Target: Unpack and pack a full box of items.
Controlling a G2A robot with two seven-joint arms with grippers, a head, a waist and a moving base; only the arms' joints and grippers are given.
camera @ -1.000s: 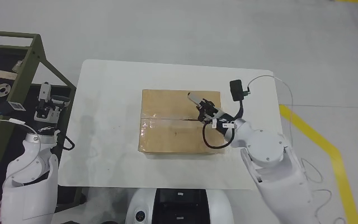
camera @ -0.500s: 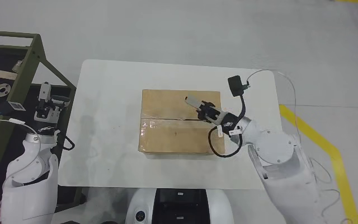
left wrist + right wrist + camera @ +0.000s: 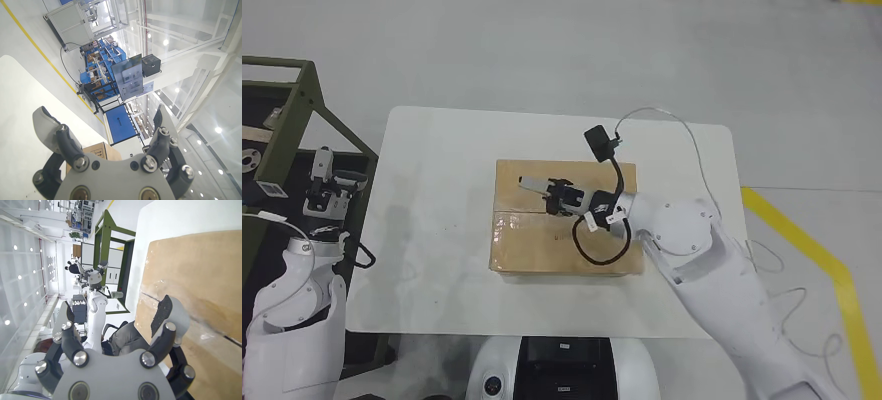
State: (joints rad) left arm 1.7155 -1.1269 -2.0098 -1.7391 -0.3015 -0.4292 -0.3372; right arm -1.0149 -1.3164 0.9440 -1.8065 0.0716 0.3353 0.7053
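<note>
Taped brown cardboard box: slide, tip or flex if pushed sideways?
The brown cardboard box sits low and wide, flat on the white table, so it likely slides rather than tips. Its clear-taped top seam is shut, so the top probably stays stiff, though the middle may dent. Weight unclear; if full, probably heavy.

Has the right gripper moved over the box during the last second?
Yes. In the top view the right gripper has travelled across the box, from over its right part to left of its middle, toward the left arm's side.
</note>
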